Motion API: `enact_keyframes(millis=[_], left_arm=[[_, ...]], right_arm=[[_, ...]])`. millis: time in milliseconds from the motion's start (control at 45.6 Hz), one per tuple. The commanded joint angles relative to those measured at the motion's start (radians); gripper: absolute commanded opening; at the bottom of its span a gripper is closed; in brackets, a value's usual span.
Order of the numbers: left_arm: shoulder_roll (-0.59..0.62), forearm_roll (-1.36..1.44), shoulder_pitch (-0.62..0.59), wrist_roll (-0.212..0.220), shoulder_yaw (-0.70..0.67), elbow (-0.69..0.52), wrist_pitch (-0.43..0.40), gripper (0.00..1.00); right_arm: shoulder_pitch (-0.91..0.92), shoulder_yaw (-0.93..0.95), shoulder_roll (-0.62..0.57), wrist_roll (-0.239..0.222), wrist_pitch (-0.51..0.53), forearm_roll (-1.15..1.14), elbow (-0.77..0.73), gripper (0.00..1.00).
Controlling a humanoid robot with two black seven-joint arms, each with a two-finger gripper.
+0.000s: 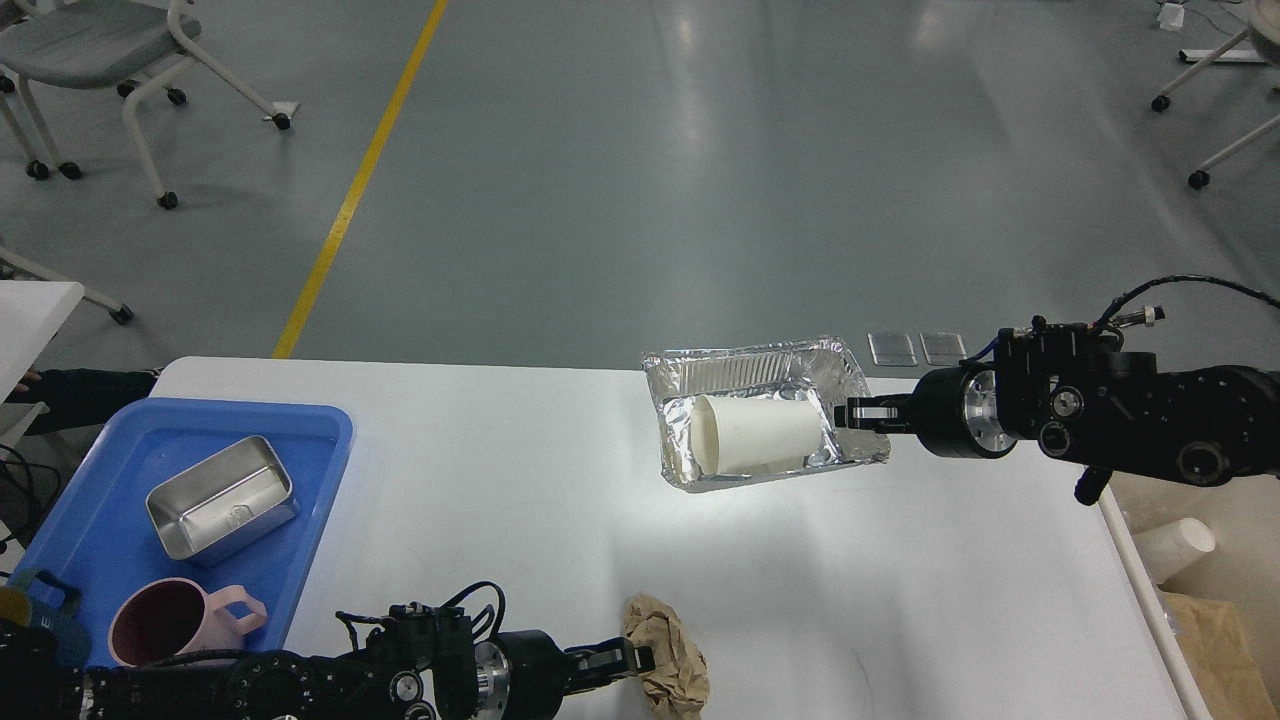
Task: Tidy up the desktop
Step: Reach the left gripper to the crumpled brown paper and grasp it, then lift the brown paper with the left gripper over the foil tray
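The white desktop (560, 540) fills the lower middle of the head view. My right gripper (852, 412) is shut on the right rim of a crumpled foil tray (740, 375) and holds it tilted above the table's far right part. A white paper cup (755, 435) lies on its side inside the foil tray. My left gripper (640, 659) is at the near edge, its fingers closed on a crumpled brown paper ball (672, 660).
A blue plastic tray (100, 520) at the left holds a steel box (222, 497) and a pink mug (175, 622). A cream bin (1200, 600) with a cup and paper stands off the table's right edge. Chairs stand on the floor behind.
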Motion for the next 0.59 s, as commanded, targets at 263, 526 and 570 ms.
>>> enact_keyframes(millis=[263,526,570], left_arm=[[0.428,-0.004,-0.081,-0.012,-0.018,-0.265,-0.027,0.00],[0.750,-0.008,-0.093,-0.049,-0.162,-0.395,-0.144,0.01],[0.787,-0.013,-0.092,-0.049,-0.195,-0.404,-0.167,0.01]], right_arm=[[0.002,-0.002,0.008,-0.001,0.000,0.000,-0.004,0.00],[0.000,-0.003,0.008,-0.001,0.000,0.014,-0.004,0.00],[0.000,-0.003,0.008,-0.001,0.000,0.014,-0.004,0.00]])
